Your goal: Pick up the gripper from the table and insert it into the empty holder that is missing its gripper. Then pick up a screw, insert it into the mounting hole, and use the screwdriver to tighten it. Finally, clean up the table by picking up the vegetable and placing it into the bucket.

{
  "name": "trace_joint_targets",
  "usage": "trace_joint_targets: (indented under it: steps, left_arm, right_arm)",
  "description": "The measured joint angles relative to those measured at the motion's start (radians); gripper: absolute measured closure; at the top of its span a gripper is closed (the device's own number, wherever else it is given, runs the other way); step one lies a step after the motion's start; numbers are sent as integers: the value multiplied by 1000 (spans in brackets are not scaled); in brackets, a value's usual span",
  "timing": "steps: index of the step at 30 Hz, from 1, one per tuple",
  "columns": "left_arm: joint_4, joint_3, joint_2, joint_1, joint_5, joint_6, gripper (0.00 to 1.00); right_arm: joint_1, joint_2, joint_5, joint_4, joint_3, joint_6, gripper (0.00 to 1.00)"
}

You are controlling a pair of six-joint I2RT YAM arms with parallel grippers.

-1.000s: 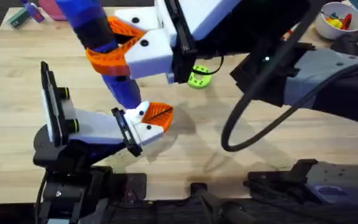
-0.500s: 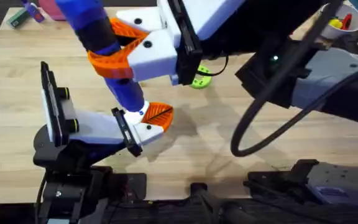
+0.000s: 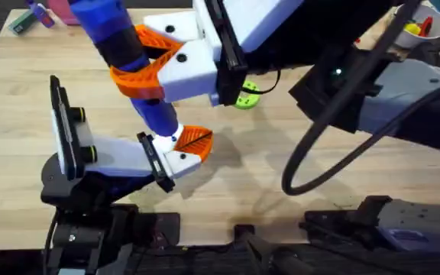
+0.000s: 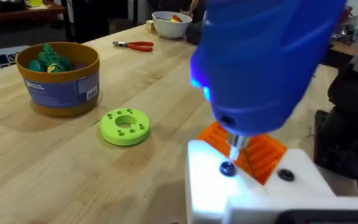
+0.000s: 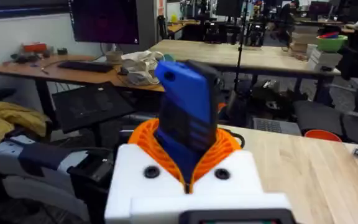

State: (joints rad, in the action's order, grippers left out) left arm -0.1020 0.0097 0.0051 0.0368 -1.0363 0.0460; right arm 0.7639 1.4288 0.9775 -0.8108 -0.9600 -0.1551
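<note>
My right gripper (image 3: pixel 147 65) reaches across from the right and is shut on the blue screwdriver (image 3: pixel 132 69), its orange pads (image 5: pixel 219 146) on both sides of the body. The screwdriver slants down, and its thin bit (image 4: pixel 234 148) rests on a dark screw (image 4: pixel 227 168) in the white holder (image 4: pixel 213 180) of my left gripper (image 3: pixel 191 147). The orange gripper wedge (image 4: pixel 263 152) sits in that holder. My left gripper lies low over the table (image 3: pixel 296 206), its fingers together. The bucket (image 4: pixel 58 78) stands beyond it with green toys inside. The vegetable is out of view.
A green holed disc (image 4: pixel 124 126) lies on the table between the bucket and my left gripper. Red-handled pliers (image 4: pixel 135 45) and a white bowl (image 4: pixel 169 23) sit farther back. The right arm and its black cable (image 3: pixel 312 153) span the middle of the table.
The right arm's body and cable have shifted slightly to the right. The screwdriver stays on the left gripper's finger, and the left arm has not moved.
</note>
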Motion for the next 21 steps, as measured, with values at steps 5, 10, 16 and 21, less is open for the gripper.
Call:
trace_joint_targets:
  steps: [5,10,16,21]
  left_arm:
    - [0,0,0,0,0,0,993]
    - [0,0,0,0,0,0,993]
    - [0,0,0,0,0,0,993]
    - [0,0,0,0,0,0,993]
  right_arm:
    - [0,0,1,0,0,0,977]
    - [0,0,13,0,0,5,977]
    - [0,0,21,34,0,21,977]
    - [0,0,23,42,0,37,977]
